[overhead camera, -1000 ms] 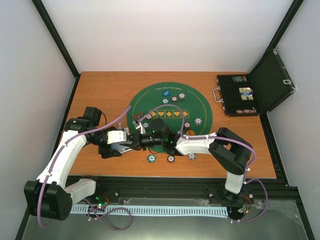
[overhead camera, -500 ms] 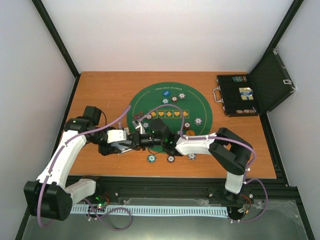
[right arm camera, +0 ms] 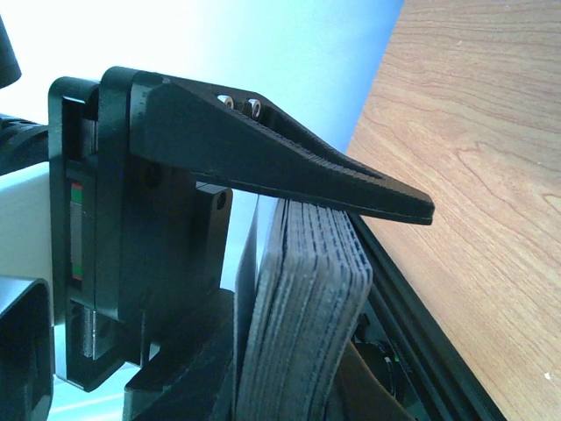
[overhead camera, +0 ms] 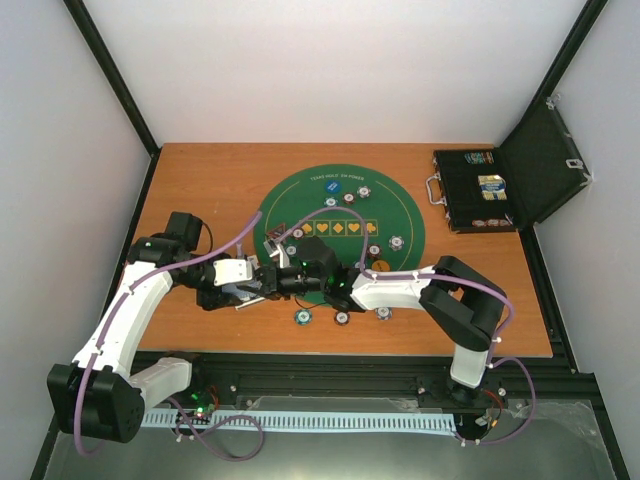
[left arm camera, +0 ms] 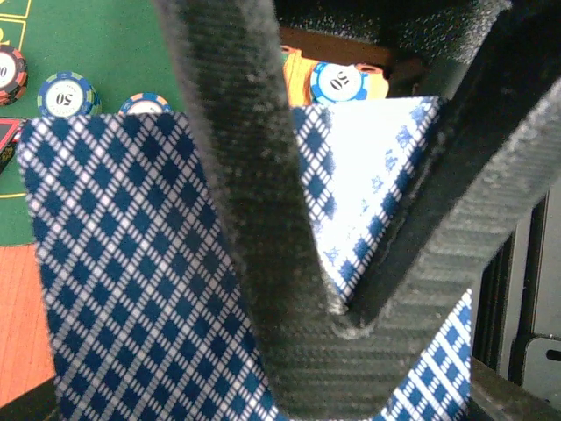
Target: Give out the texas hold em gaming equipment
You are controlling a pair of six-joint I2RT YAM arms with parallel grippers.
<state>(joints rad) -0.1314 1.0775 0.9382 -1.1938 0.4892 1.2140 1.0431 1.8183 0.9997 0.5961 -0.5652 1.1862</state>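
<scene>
From above I see the left gripper (overhead camera: 237, 288) and right gripper (overhead camera: 292, 279) meeting at the green mat's (overhead camera: 400, 215) left edge; on the left wrist view its fingers (left arm camera: 245, 219) are at the diamond-backed playing cards (left arm camera: 123, 263) near the poker chips (left arm camera: 64, 95); the right wrist view shows the playing cards edge-on under a black finger (right arm camera: 289, 175), and the right gripper is closed on them.

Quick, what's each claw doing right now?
Left gripper: at the deck of playing cards; open or closed cannot be told.
Right gripper: closed on that deck.

A wooden worktop (overhead camera: 210, 190) stands enclosed by plain white walls (overhead camera: 340, 70) with black corner posts (overhead camera: 115, 75), evenly lit.
</scene>
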